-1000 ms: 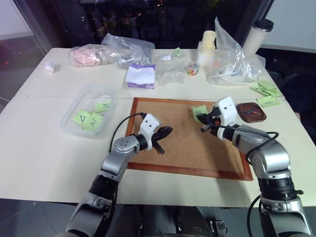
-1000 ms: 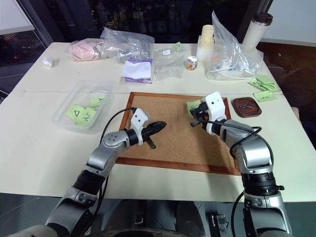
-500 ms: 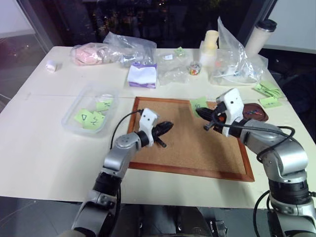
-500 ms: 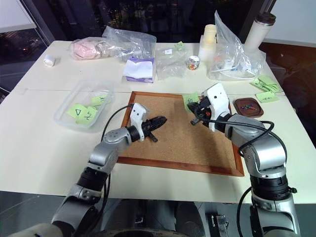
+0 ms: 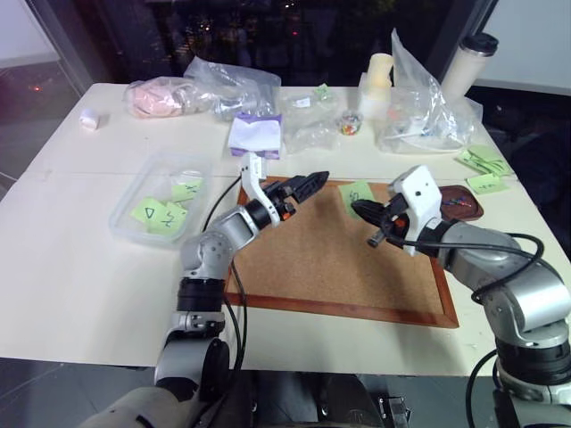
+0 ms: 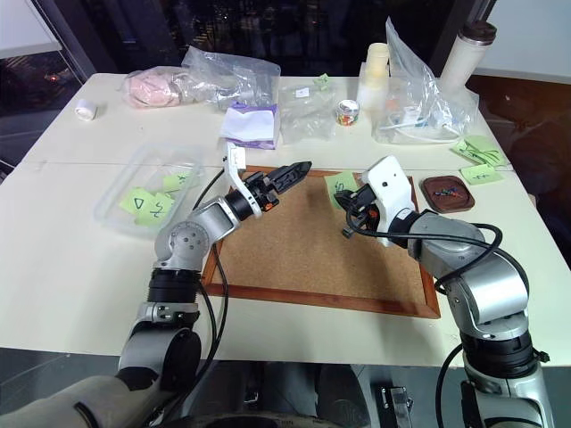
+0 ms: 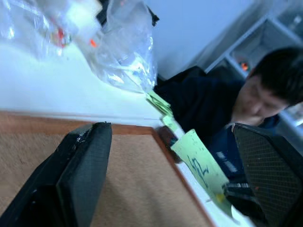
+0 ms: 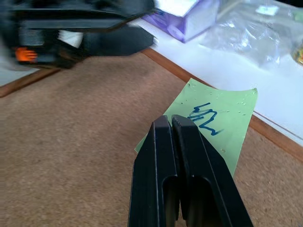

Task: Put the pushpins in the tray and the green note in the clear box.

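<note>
The right gripper (image 8: 170,124), its 2 fingers pressed together, hangs over the right half of the corkboard (image 5: 339,254); in the right wrist view its tips pinch the near edge of the green note (image 8: 215,125), whose blue scribble faces up, the note lying over the far right part of the board near its far frame. The left gripper (image 5: 308,183) hovers above the far edge of the corkboard, pointing right toward the note, with its 2 fingers (image 7: 78,163) spread wide apart and nothing between them; it stands apart from the note. The tray (image 5: 464,201) sits on the table just beyond the right end of the board, with small coloured items inside that are too small to identify. The clear box (image 5: 134,196) rests on the left of the table, left of the board, and contains several green notes. Clear plastic bags (image 5: 234,87) line the far side of the table.
</note>
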You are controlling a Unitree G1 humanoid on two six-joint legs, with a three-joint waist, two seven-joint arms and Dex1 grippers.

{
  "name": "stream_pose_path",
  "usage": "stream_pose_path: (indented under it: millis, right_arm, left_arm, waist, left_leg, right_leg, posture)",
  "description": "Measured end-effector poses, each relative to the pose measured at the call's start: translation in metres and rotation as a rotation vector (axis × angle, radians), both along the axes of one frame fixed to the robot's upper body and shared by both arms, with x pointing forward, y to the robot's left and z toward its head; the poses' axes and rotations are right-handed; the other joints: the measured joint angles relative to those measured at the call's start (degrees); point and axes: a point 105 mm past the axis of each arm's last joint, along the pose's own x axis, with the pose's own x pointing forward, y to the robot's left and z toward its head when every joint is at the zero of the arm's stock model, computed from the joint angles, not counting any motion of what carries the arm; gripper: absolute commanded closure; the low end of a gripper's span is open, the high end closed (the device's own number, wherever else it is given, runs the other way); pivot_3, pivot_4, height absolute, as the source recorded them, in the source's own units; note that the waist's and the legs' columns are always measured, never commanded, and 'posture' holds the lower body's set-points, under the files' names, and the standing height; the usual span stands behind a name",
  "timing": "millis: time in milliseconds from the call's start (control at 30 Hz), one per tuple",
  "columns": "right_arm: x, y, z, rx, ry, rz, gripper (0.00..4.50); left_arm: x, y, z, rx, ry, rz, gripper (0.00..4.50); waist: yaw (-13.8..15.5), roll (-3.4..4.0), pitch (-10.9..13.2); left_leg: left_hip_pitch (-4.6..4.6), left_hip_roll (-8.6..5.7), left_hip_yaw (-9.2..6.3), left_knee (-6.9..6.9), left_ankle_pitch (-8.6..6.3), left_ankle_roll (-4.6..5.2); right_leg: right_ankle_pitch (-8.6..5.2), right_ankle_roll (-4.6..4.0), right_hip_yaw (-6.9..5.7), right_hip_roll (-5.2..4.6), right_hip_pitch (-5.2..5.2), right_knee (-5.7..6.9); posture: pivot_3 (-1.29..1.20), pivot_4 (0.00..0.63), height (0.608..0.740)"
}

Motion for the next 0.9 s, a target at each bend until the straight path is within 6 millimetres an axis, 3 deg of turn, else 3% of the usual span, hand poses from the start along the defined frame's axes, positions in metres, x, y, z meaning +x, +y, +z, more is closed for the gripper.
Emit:
stream_pose_path:
  millis: [367, 467, 667, 900]
  right_arm:
    - [-0.008, 0.011, 0.003, 0.0, -0.021, 0.052, 4.5]
    - [-0.008, 0.011, 0.004, 0.0, -0.022, 0.05, 4.5]
    - [-0.008, 0.011, 0.004, -0.001, -0.023, 0.045, 4.5]
    - [-0.007, 0.008, 0.005, 0.001, -0.028, 0.037, 4.5]
  left_arm:
    - [-0.01, -0.021, -0.015, 0.024, 0.123, -0.144, 0.07]
    - [-0.014, -0.025, -0.016, 0.032, 0.126, -0.171, 1.36]
    - [-0.018, -0.029, -0.012, -0.002, 0.13, -0.2, 4.45]
    - [-0.019, -0.03, -0.009, 0.031, 0.08, -0.196, 4.45]
  waist:
    - [0.0, -0.13, 0.1]
    - [0.0, -0.13, 0.1]
    - [0.0, -0.13, 0.1]
    - [0.0, -0.13, 0.1]
  left_leg:
    - [0.0, -0.01, -0.01, -0.01, 0.01, -0.01]
    - [0.0, -0.01, -0.01, -0.01, 0.01, -0.01]
    - [0.0, -0.01, 0.0, -0.01, 0.01, -0.01]
    - [0.0, -0.02, 0.0, -0.01, 0.01, -0.01]
  right_leg:
    - [0.0, -0.01, 0.0, 0.0, -0.02, 0.01]
    - [0.0, -0.01, 0.01, 0.0, -0.02, 0.01]
    - [0.0, -0.01, 0.01, 0.0, -0.02, 0.01]
    - [0.0, -0.01, 0.01, -0.01, -0.02, 0.0]
  posture:
    - [0.0, 0.15, 0.74]
    - [0.0, 0.15, 0.74]
    - [0.0, 0.15, 0.74]
    - [0.0, 0.15, 0.74]
